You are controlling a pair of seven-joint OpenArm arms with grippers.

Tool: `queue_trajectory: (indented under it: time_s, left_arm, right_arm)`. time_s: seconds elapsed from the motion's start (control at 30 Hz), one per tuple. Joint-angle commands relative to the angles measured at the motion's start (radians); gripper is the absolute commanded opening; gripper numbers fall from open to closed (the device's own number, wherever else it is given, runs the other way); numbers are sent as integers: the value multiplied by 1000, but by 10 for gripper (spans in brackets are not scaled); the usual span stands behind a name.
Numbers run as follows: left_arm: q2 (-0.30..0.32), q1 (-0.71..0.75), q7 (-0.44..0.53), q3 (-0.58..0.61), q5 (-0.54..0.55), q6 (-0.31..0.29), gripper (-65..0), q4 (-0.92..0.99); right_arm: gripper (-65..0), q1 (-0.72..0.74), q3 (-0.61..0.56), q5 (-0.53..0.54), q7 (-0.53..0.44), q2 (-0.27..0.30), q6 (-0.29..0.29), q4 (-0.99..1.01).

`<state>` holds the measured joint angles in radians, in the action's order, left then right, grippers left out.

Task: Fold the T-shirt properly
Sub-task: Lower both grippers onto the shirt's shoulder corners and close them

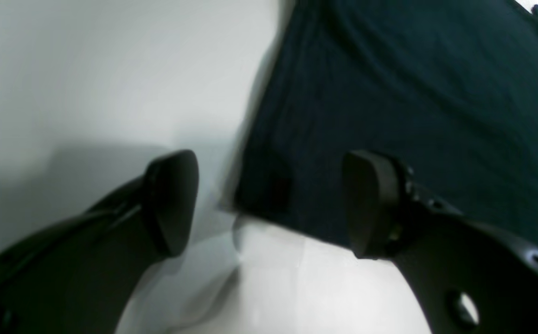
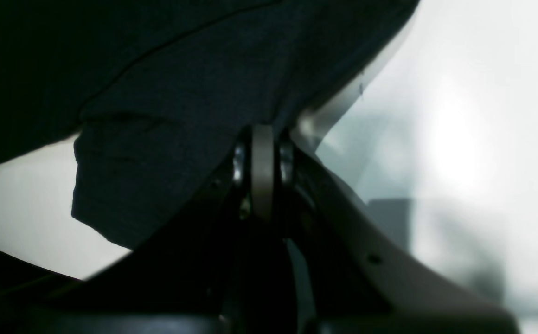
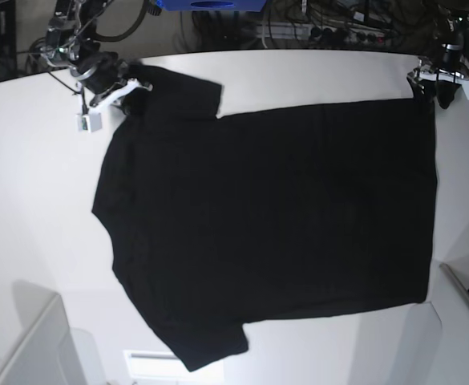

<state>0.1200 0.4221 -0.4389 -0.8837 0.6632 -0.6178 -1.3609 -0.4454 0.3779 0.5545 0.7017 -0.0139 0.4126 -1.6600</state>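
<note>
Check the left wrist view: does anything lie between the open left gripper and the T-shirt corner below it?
Nothing visible does. The left gripper hangs open over the T-shirt corner, with only the shirt and bare table around it.

The base view looks straight down from high above the tabletop (image 3: 298, 76), taking in the whole T-shirt (image 3: 274, 224). Each wrist view sits close behind its own gripper — the left gripper (image 1: 269, 204) at one T-shirt corner, the right gripper (image 2: 263, 139) at another — both corners the base view shares.
</note>
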Motion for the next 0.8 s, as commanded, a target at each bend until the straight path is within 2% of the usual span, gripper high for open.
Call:
queue_trajectory:
  time_s: [0.0,0.1,0.37,0.43,0.6,0.77]
  left_arm:
    - [2,4,-84,5,-18,8,-179,1]
    - [0,-19,-114,8,-21,8,-181,-1]
    - [-19,-32,-117,11,-24,8,-194,-1]
    - [-19,-45,-119,13,-24,8,-255,1]
    - [-19,-53,-119,13,-26,8,-457,7]
    - [-13,-45,-119,45,-26,8,-602,5]
  right_arm:
    - [-650,-16,2,-50,62,4,-17,7]
    - [-650,-16,2,-50,62,4,-17,7]
    - [-650,-16,2,-50,62,4,-17,7]
    - [-650,-16,2,-50,62,5,-17,7]
    - [-650,-16,2,-50,62,29,-17,7]
    - [-650,-16,2,-50,60,30,-17,7]
